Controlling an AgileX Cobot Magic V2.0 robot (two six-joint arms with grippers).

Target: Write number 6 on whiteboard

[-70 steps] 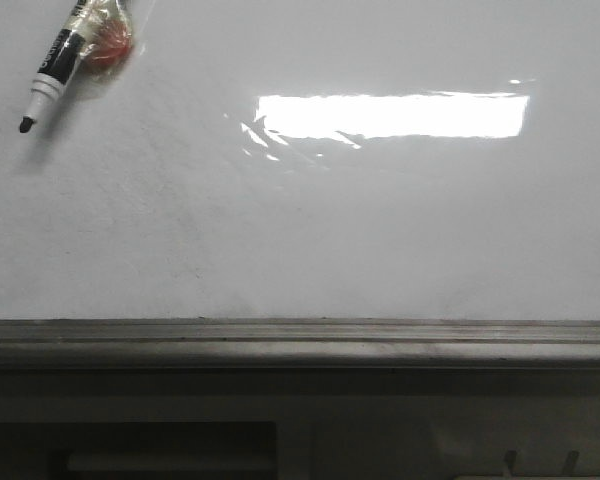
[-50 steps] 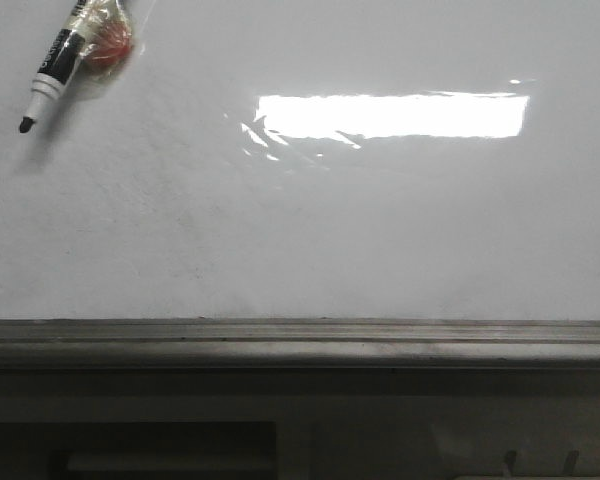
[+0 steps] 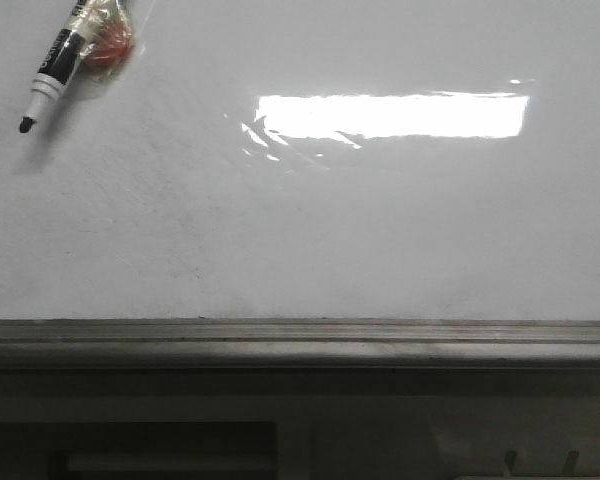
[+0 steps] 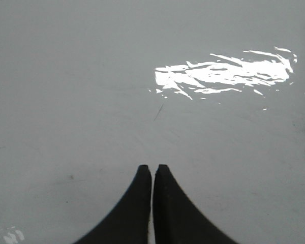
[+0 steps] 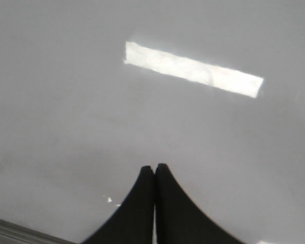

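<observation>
The whiteboard fills the front view, glossy white with a bright rectangular glare and a grey ledge along its lower edge. No number 6 shows on it. A black and white marker with a black tip hangs at the board's upper left, held in clear tape with a red patch. No gripper shows in the front view. My left gripper is shut and empty, over bare board. My right gripper is shut and empty, over bare board.
A short thin dark scratch marks the board ahead of the left gripper. The grey ledge corner shows in the right wrist view. Below the ledge in the front view is a dark recessed area.
</observation>
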